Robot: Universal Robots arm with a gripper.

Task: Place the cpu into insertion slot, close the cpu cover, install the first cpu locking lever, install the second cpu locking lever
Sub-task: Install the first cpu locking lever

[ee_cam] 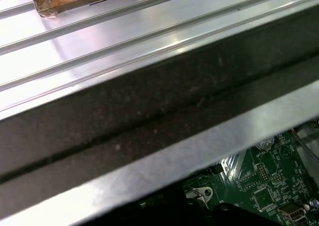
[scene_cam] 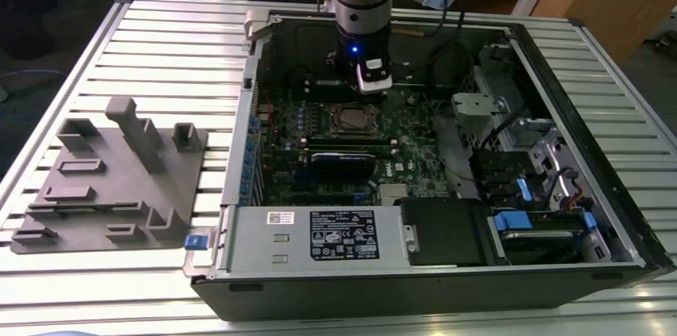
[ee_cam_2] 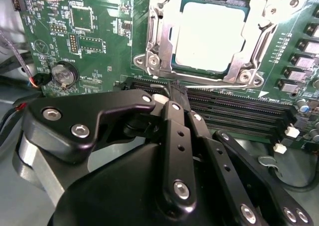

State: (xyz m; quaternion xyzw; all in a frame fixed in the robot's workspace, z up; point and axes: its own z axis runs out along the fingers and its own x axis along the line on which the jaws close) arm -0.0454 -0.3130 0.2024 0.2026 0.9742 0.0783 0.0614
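Note:
The cpu [ee_cam_2: 209, 34] lies in the insertion slot [scene_cam: 354, 120] on the green motherboard, its pale metal top showing through the square window of the cpu cover [ee_cam_2: 160, 34]. The silvery cover lies flat over it. I cannot make out how the locking levers stand. In the second wrist view my gripper [ee_cam_2: 172, 94] is shut with nothing between its black fingers. It hovers over the memory slots beside the socket. In the exterior view the gripper [scene_cam: 372, 82] hangs just above the socket's far edge, inside the open computer case.
Black memory slots [ee_cam_2: 239, 111] run beside the socket, and a coin battery [ee_cam_2: 65, 74] sits nearby. A blue-edged card [scene_cam: 344, 158], the power supply [scene_cam: 317, 233] and drive bays [scene_cam: 529, 185] crowd the case. A grey fixture block [scene_cam: 116, 169] stands at the exterior view's left. The case wall [ee_cam: 149, 111] is close.

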